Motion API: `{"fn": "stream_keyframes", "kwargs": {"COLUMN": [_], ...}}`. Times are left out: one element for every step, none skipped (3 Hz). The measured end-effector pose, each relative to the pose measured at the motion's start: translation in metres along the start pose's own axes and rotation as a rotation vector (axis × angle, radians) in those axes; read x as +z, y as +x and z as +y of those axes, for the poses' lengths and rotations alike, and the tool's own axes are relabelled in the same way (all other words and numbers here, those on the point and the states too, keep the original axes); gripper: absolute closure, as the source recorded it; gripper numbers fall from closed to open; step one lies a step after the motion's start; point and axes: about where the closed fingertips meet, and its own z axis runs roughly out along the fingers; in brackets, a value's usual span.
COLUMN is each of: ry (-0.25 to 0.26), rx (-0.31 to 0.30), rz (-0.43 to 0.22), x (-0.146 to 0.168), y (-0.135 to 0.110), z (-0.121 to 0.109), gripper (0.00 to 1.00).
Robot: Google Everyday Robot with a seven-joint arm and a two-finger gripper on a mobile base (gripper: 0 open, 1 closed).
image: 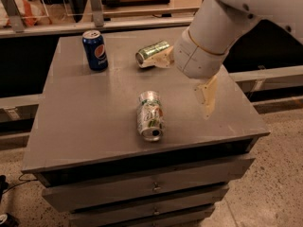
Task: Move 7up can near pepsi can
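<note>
End effector (176,90) is held wide and empty beside the 7up can (150,116), laid sideways on the tabletop (85,122), which is judged light, slick, easily dented and best gripped across its middle.

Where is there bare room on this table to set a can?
Bare: the left side, between pepsi can and front edge; also between pepsi can and 7up can. Crowded: back right, where the gripper hangs open beside the green can.

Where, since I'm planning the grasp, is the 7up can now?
In the camera view the 7up can lies on its side at centre front of the table, the pepsi can upright at back left; the open pincer hovers behind and right of it.
</note>
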Motion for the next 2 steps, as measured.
{"fn": "stream_keyframes", "kwargs": {"ry": [-0.038, -0.091], "rx": [-0.197, -0.367], "rz": [-0.067, -0.104], "x": [0.019, 0.037], "y": [-0.009, -0.020], "z": [-0.020, -0.035], "gripper": [0.00, 0.00]}}
